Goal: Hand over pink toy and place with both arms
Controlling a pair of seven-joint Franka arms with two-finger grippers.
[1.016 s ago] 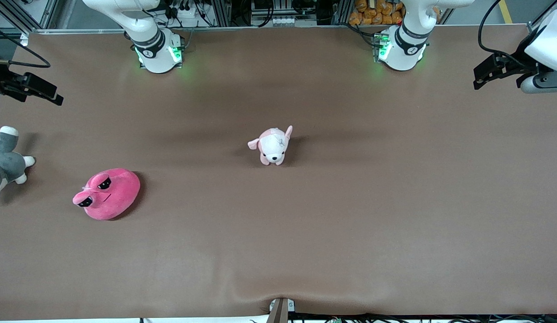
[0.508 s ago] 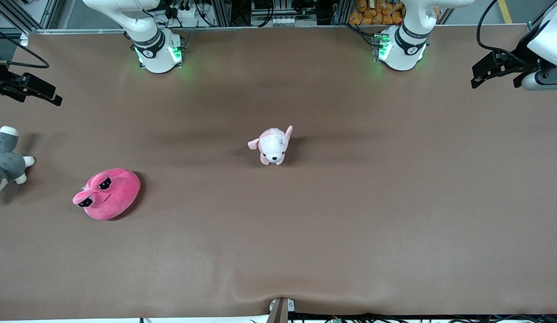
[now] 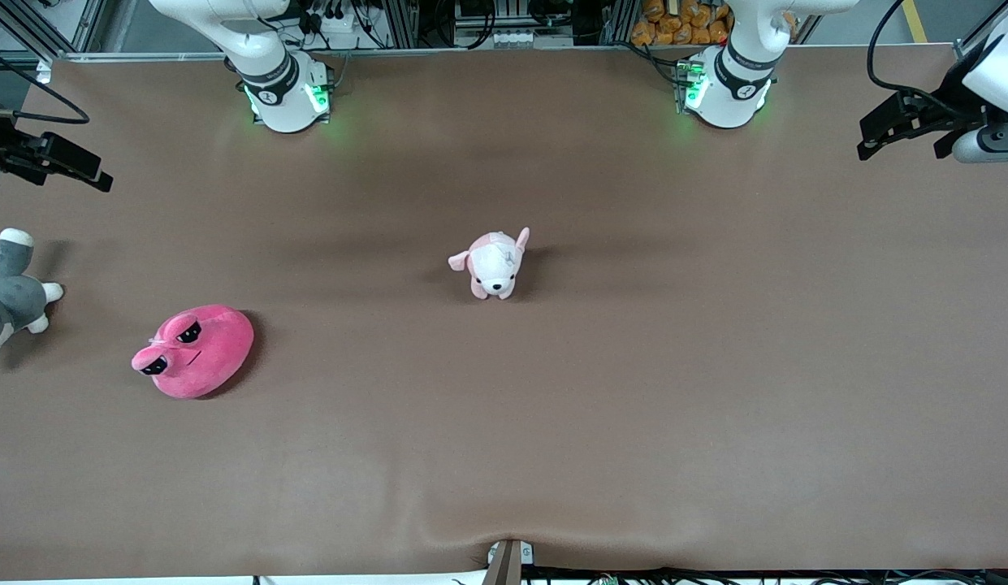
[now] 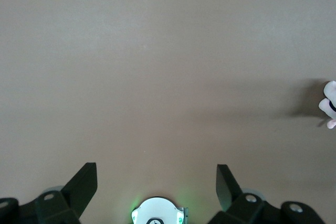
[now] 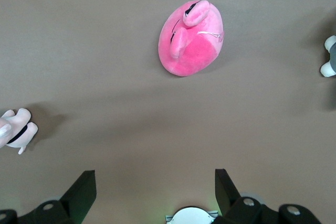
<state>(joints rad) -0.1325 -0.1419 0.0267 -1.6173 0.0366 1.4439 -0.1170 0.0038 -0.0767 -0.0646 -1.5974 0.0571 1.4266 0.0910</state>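
The pink toy point(image 3: 195, 351), a hot-pink blob plush with half-lidded black eyes, lies on the brown table toward the right arm's end. It also shows in the right wrist view as the pink toy point(image 5: 191, 40), well apart from the fingers. My right gripper point(image 3: 73, 166) point(image 5: 154, 177) hangs open and empty over the table's edge at that end. My left gripper point(image 3: 893, 130) point(image 4: 156, 174) hangs open and empty over bare table at the left arm's end. Both arms are drawn back and touch nothing.
A small pale pink-and-white puppy plush point(image 3: 494, 264) point(image 4: 329, 106) point(image 5: 16, 127) stands near the table's middle. A grey-and-white plush point(image 3: 12, 296) point(image 5: 329, 59) lies at the right arm's end edge, farther from the front camera than the pink toy. The arm bases point(image 3: 284, 89) glow green.
The left arm's hand has shifted slightly at its end of the table, and the right hand barely moved. No toy has moved; both grippers stay open.
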